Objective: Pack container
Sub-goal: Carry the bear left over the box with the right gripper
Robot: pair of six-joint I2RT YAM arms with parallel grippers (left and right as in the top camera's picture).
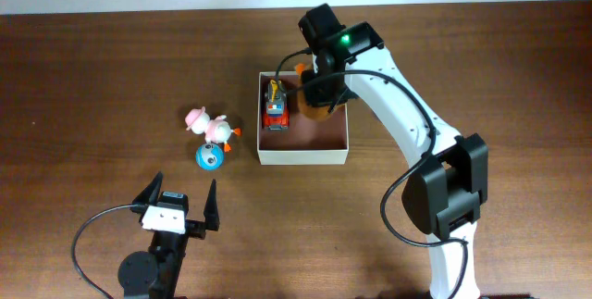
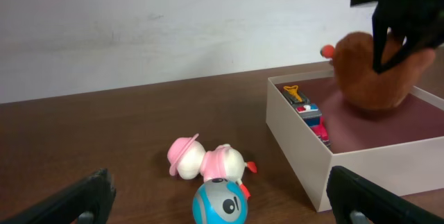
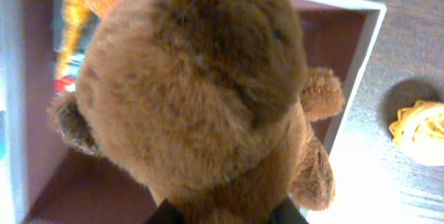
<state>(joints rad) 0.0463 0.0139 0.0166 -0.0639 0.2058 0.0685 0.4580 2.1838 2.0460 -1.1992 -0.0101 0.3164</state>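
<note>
Square shallow cardboard container point(image 1: 303, 157), cream outside and pinkish-brown inside, sits mid-bench toward the far edge; right gripper point(image 1: 321, 95) clamps a fuzzy brown plush bear point(image 2: 366, 71) over its far-right corner, left gripper point(image 1: 185, 188) gapes near the front edge; risk: the bulky bear may roll over the rim on release.

Furniture: dark brown wood-grain table point(image 1: 92, 77), grain running along its length, fills overhead view. Off-white painted wall point(image 2: 173, 23) rises directly behind far edge, faintly scuffed. Light soft, even; pale glare patch on tabletop in right wrist view.
</note>
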